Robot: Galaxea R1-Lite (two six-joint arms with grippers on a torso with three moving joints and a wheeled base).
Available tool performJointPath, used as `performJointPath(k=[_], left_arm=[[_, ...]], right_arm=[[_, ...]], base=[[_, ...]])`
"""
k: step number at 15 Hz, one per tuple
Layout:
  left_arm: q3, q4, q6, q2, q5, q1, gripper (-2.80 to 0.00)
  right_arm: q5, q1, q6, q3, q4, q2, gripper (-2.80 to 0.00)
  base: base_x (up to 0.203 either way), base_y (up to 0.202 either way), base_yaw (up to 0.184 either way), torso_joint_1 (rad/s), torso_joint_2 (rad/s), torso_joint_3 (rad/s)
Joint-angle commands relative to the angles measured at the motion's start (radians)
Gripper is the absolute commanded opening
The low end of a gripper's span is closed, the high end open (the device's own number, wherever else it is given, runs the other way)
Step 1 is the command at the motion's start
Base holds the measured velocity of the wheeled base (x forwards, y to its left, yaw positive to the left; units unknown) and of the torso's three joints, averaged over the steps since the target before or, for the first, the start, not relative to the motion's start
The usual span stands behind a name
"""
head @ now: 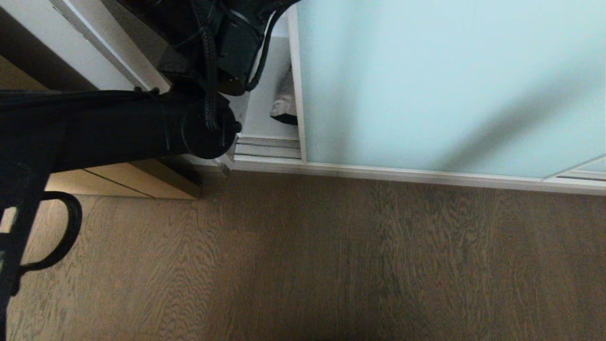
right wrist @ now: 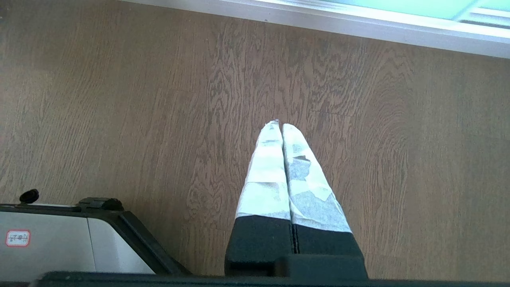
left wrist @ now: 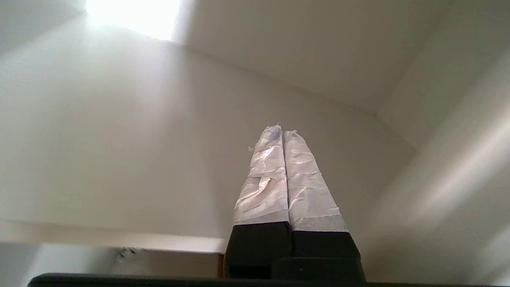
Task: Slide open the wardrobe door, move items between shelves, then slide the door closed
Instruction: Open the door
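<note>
Head view: the frosted sliding wardrobe door (head: 440, 85) is standing slid aside, leaving a narrow gap at its left edge. In that gap the cushion (head: 285, 102) is lying on a white shelf (head: 265, 111), half hidden behind the door frame. The black left arm (head: 118, 128) is reaching across toward the gap — its hand is lying outside this view. Grey-brown wood floor (head: 331, 255) is filling the lower half.

Left wrist view: the left hand (left wrist: 283, 131) is pointing into the white wardrobe interior (left wrist: 119, 139), taped fingers (left wrist: 265, 175) pressing together, gripping nothing. The cushion is not showing here, so its place relative to this hand cannot be told.

Right wrist view: the right hand (right wrist: 281, 125) is hanging over the floor (right wrist: 119, 99), fingers (right wrist: 267, 171) closed and empty — well apart from the door's bottom rail (right wrist: 358, 24).
</note>
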Motion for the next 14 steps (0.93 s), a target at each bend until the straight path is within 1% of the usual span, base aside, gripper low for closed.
performJointPath(k=[1, 4, 6, 8, 10, 11, 13, 14], left_arm=[[-0.040, -0.003, 0.001, 0.054, 0.002, -0.042, -2.80], [-0.043, 0.030, 0.006, 0.035, 0.006, -0.080, -2.80], [-0.044, 0.068, 0.009, -0.011, 0.023, -0.086, -2.80], [-0.041, 0.091, 0.010, -0.052, 0.060, -0.074, -2.80], [-0.017, 0.096, 0.015, -0.096, 0.131, -0.031, -2.80], [0.015, 0.097, 0.019, -0.120, 0.153, -0.015, -2.80], [0.131, 0.099, 0.039, -0.194, 0.179, 0.019, -2.80], [0.194, 0.099, 0.068, -0.240, 0.183, 0.043, -2.80]], right_arm=[[0.000, 0.000, -0.001, 0.000, 0.000, 0.000, -2.80], [0.000, 0.000, 0.000, 0.000, 0.000, 0.000, -2.80], [0.000, 0.000, -0.001, 0.000, 0.000, 0.000, -2.80], [0.000, 0.000, -0.001, 0.000, 0.000, 0.000, -2.80], [0.000, 0.000, -0.001, 0.000, 0.000, 0.000, -2.80], [0.000, 0.000, -0.001, 0.000, 0.000, 0.000, -2.80], [0.000, 0.000, 0.001, 0.000, 0.000, 0.000, -2.80], [0.000, 0.000, -0.001, 0.000, 0.000, 0.000, -2.80]], base=[[0.000, 0.000, 0.000, 0.000, 0.00, 0.000], [0.000, 0.000, 0.000, 0.000, 0.00, 0.000], [0.000, 0.000, 0.000, 0.000, 0.00, 0.000], [0.000, 0.000, 0.000, 0.000, 0.00, 0.000], [0.000, 0.000, 0.000, 0.000, 0.00, 0.000], [0.000, 0.000, 0.000, 0.000, 0.00, 0.000], [0.000, 0.000, 0.000, 0.000, 0.00, 0.000], [0.000, 0.000, 0.000, 0.000, 0.00, 0.000]])
